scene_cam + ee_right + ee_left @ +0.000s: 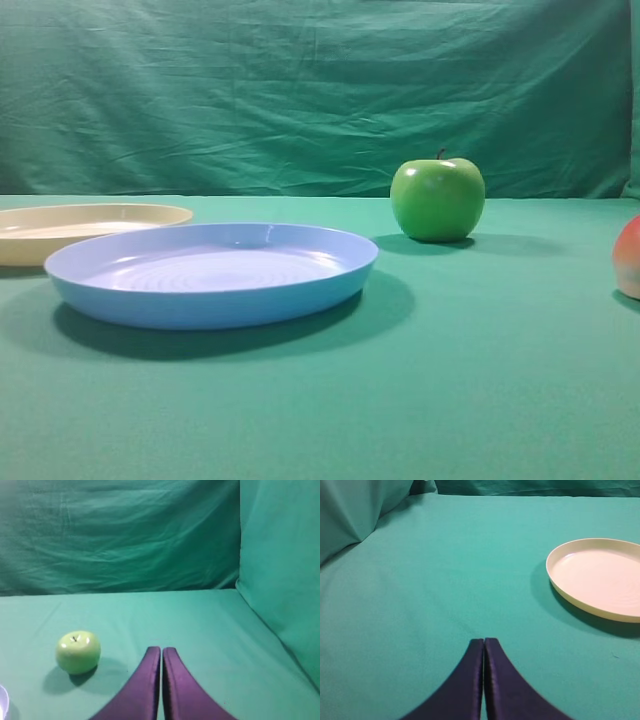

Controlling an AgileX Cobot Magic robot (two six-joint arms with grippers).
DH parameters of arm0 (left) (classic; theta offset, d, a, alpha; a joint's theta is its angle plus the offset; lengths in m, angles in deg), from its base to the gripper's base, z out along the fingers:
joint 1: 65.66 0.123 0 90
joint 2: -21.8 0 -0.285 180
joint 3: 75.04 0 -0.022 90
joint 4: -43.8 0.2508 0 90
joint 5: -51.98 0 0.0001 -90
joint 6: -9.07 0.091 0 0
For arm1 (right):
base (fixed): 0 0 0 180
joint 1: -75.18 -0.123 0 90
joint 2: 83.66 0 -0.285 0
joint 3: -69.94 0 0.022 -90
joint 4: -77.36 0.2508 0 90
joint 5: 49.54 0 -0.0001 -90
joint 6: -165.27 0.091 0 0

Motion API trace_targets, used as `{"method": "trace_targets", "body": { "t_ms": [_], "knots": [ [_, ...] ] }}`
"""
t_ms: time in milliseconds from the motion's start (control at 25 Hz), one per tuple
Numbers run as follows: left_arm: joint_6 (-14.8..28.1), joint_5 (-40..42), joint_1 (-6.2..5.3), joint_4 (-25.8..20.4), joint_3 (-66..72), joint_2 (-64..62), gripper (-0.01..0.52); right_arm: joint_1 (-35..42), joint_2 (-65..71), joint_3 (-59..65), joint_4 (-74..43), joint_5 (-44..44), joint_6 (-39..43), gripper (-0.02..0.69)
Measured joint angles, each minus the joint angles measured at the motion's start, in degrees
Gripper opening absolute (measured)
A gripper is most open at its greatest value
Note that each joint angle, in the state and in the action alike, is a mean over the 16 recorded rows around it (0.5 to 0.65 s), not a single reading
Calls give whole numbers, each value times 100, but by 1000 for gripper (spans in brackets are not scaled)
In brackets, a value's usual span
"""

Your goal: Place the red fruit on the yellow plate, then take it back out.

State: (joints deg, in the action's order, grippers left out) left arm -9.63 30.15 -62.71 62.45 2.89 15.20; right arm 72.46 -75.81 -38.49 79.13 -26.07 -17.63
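Observation:
Only a sliver of the red fruit (630, 258) shows, at the right edge of the exterior high view, resting on the green cloth. The yellow plate (60, 228) lies empty at the far left, behind the blue plate; the left wrist view has the yellow plate (600, 577) at upper right. My left gripper (484, 640) is shut with nothing in it, hovering over bare cloth to the plate's left and nearer. My right gripper (161, 649) is shut and empty too, with the green apple to its left. Neither gripper appears in the exterior high view.
A light blue plate (205, 285) sits empty at left centre, in front of the yellow one. A glossy green apple (437, 198) stands further back at centre right, and the apple (78, 652) shows again in the right wrist view. Green cloth covers table and backdrop.

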Motion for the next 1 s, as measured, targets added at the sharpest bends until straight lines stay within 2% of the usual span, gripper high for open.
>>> {"method": "trace_targets", "body": {
  "t_ms": [440,1000],
  "knots": [
    [0,0,0,0,0,0,0,31,-67,621,-31,-46,103,0],
    [0,0,0,0,0,0,0,31,-67,683,-31,-63,165,0]
  ]
}}
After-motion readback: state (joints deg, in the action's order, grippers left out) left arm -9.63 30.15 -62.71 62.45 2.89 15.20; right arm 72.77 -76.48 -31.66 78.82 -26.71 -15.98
